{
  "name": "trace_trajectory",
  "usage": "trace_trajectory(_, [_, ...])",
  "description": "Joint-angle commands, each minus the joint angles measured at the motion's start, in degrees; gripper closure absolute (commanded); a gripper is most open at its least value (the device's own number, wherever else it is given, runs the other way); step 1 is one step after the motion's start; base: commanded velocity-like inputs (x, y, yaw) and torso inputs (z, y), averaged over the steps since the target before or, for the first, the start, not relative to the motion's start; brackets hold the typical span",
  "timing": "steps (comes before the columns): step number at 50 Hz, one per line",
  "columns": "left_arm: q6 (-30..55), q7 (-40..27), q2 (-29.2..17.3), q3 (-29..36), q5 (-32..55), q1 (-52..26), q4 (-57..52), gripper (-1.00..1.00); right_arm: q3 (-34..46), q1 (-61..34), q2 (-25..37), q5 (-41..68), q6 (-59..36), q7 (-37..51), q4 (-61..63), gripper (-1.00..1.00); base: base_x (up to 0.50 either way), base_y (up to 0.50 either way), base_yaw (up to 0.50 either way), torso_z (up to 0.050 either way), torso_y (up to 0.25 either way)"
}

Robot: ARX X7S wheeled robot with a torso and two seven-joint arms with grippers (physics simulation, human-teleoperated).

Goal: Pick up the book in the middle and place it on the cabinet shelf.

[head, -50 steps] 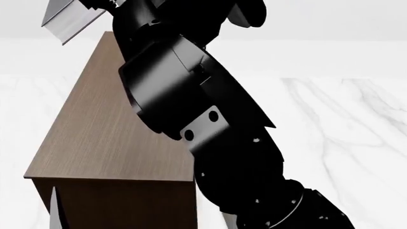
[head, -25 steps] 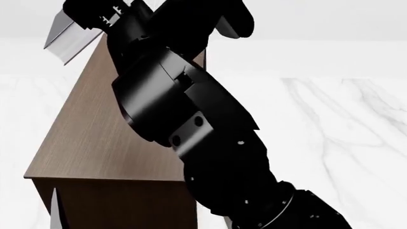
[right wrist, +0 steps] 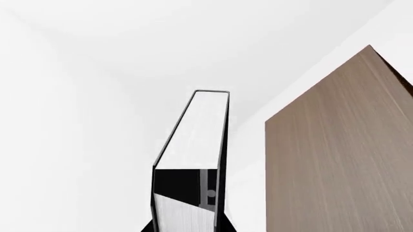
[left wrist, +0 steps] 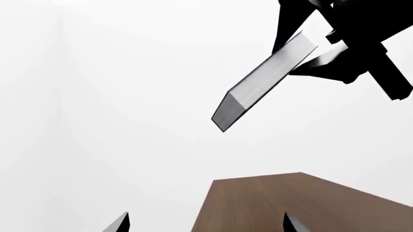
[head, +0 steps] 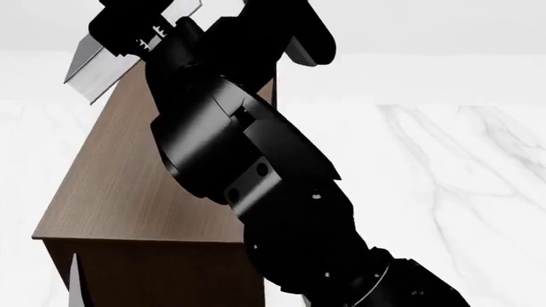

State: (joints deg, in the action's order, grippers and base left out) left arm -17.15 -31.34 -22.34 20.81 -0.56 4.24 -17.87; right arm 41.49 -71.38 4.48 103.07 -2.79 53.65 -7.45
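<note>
The right arm (head: 256, 192) rises from the lower right of the head view and stretches up and leftward, its bulky black links filling the middle. At its raised end the right gripper (head: 140, 29) is clamped on the book (head: 94, 67). The left gripper's fingertips (left wrist: 119, 223) stand spread apart.

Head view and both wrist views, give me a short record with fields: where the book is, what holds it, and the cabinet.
book: dark-covered hardback with white page edges, held tilted in the air
held by: right claw, shut on the book
book vs cabinet: not resting on it; in the head view it hangs by the far left corner of the top
cabinet shelf: dark brown wood grain, flat top bare where visible
left claw: two open fingertips, holding nothing
floor: white marble
</note>
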Motion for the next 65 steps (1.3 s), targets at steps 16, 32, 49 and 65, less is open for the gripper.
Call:
trace_trajectory(16, [-0.7, 1.0, 0.7, -1.2, 0.4, -0.3, 0.5, -1.0, 2.0, 2.8, -0.7, -2.5, 0.3, 0.1, 4.7, 1.0, 0.0, 0.0, 0.0, 0.0, 0.001])
trace_trajectory(32, [1.1, 0.8, 0.3, -1.1, 0.7, 0.0, -1.6, -1.0, 2.6, 2.3, 0.5, -1.0, 0.4, 3.7, 9.8, 1.0, 0.0, 0.0, 0.0, 0.001, 0.001])
trace_trajectory(49, [3.1, 0.8, -0.1, -1.0, 1.0, 0.2, -3.7, -1.0, 3.9, 2.4, 2.4, -0.5, 0.1, 9.3, 11.5, 1.0, 0.0, 0.0, 0.0, 0.0, 0.002])
trace_trajectory(65, [-1.0, 0.7, 0.3, -0.3, 0.9, -0.4, 1.1, -1.0, 6.7, 5.9, 2.4, -0.2, -0.4, 9.7, 12.0, 1.0, 0.0, 0.0, 0.0, 0.0, 0.001])
